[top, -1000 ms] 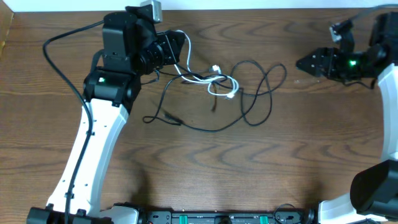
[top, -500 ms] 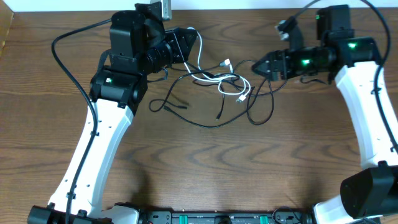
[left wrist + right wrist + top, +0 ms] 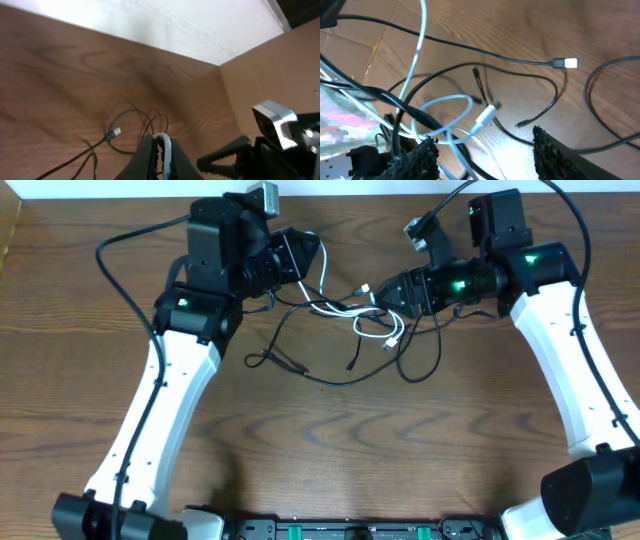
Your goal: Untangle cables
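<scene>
The cables lie tangled at the table's back middle. A short white cable (image 3: 338, 308) runs through long black cables (image 3: 340, 384). My left gripper (image 3: 304, 253) is shut on a loop of the white cable (image 3: 165, 141) and holds it above the table. My right gripper (image 3: 380, 293) is open at the tangle's right side. In the right wrist view its fingers (image 3: 485, 155) straddle the white cable (image 3: 451, 107) and black strands without closing on them. A black cable's USB plug (image 3: 568, 63) lies on the wood beyond.
The dark wooden table (image 3: 330, 450) has a white wall along its back edge (image 3: 165, 25). A cardboard panel (image 3: 265, 65) stands to one side. The arms' own thick black cables (image 3: 125, 240) arch over the back corners.
My right arm has swung left from the back right corner to the tangle, fingers open. My left gripper has shifted slightly right, still holding the white cable, and the tangle shifted with it.
</scene>
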